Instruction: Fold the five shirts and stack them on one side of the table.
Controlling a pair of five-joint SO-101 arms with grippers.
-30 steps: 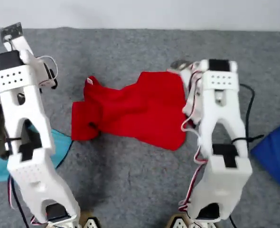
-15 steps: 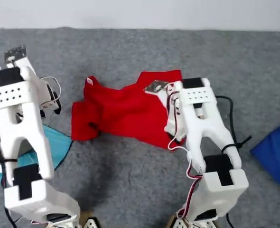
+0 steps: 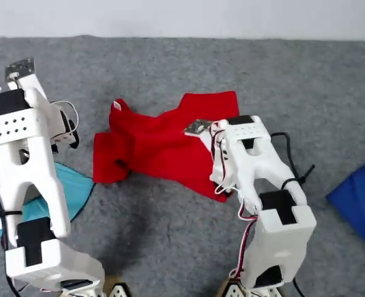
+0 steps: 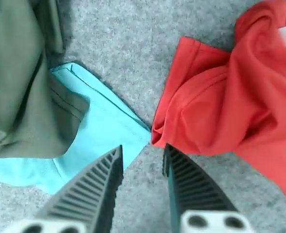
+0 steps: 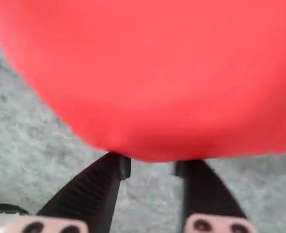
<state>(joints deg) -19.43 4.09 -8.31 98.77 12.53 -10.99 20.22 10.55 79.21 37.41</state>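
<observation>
A crumpled red shirt (image 3: 158,148) lies in the middle of the grey carpeted table. My right arm (image 3: 244,142) hangs over the shirt's right near part. In the right wrist view my right gripper (image 5: 150,167) is open at the edge of the red shirt (image 5: 148,73), with carpet showing between its fingers. My left arm (image 3: 21,124) stands at the left. My left gripper (image 4: 142,153) is open above bare carpet, between a teal shirt (image 4: 104,131) and the bunched end of the red shirt (image 4: 230,107). It holds nothing.
An olive shirt (image 4: 22,82) lies on top of the teal shirt (image 3: 74,185) at the table's left edge. A blue shirt (image 3: 359,198) lies at the right edge. A pale wall runs along the far side. Bare carpet (image 3: 158,229) lies in front of the red shirt.
My right arm has swung left and nearer, from the red shirt's right edge onto its near right part. My left arm drew back a little. The red shirt has kept its shape.
</observation>
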